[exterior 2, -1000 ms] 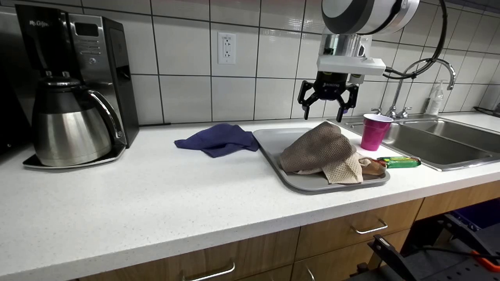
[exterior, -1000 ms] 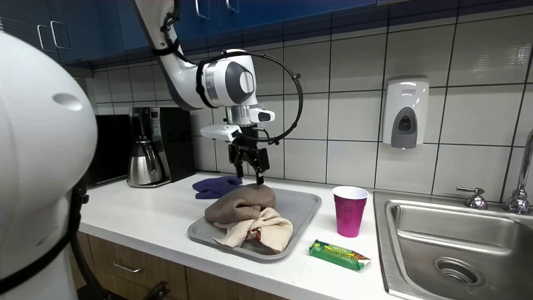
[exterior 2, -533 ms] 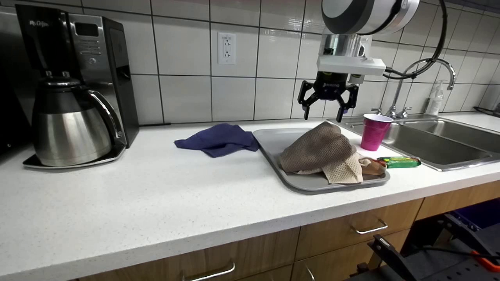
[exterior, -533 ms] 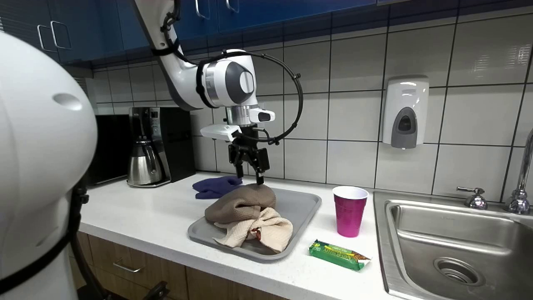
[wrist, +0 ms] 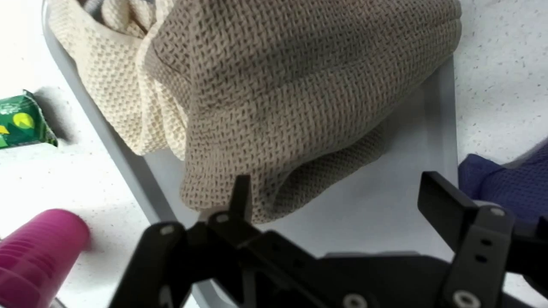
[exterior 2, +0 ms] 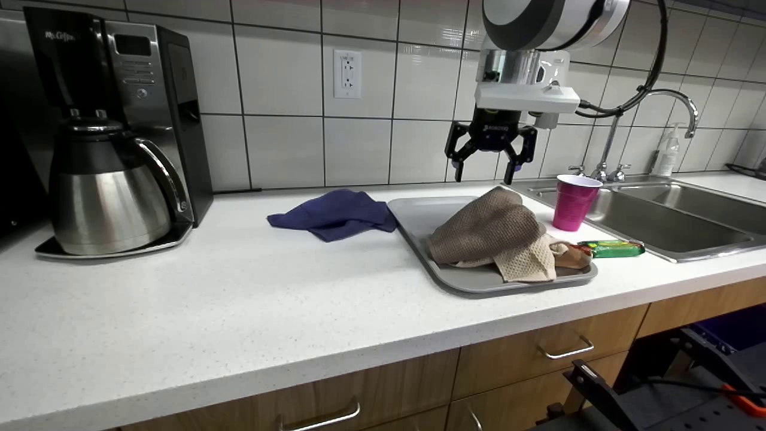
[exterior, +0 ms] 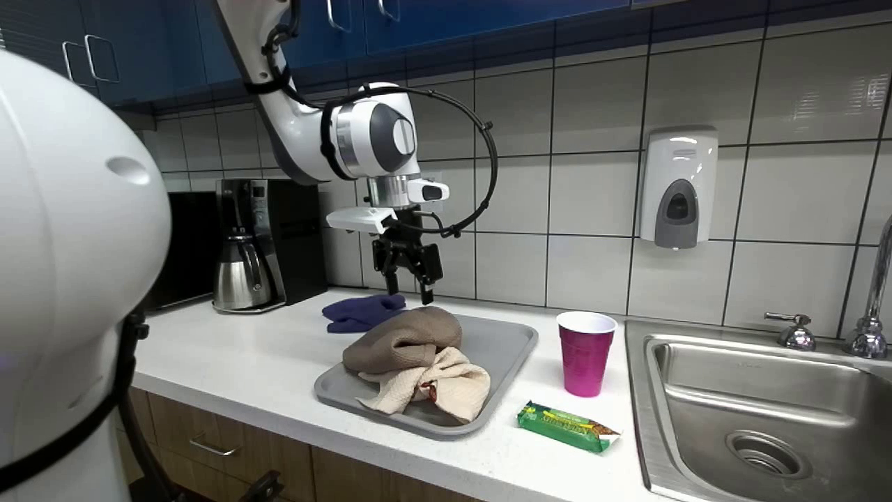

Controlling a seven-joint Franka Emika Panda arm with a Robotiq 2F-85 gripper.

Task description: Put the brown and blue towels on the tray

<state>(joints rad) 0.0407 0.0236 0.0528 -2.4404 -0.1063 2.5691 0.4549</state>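
Note:
The brown towel (exterior: 404, 339) (exterior 2: 488, 230) lies bunched on the grey tray (exterior: 503, 341) (exterior 2: 419, 209), partly over a beige towel (exterior: 460, 390). The blue towel (exterior: 361, 314) (exterior 2: 338, 215) lies crumpled on the counter beside the tray's edge. My gripper (exterior: 410, 294) (exterior 2: 483, 178) is open and empty, pointing down above the tray near the brown towel, apart from it. In the wrist view the open fingers (wrist: 336, 179) span bare tray and the brown towel's edge (wrist: 291, 94). The blue towel (wrist: 513, 184) is partly hidden behind the right finger there.
A pink cup (exterior: 587, 355) and a green-wrapped bar (exterior: 566, 427) stand and lie between the tray and the sink (exterior: 766, 418). A coffee maker (exterior 2: 114, 149) stands on the counter at the blue towel's side. The tiled wall (exterior 2: 281, 149) rises behind.
My gripper has shifted slightly to the left in both exterior views, toward the blue towel's side. It stays open. The towels and tray have not moved.

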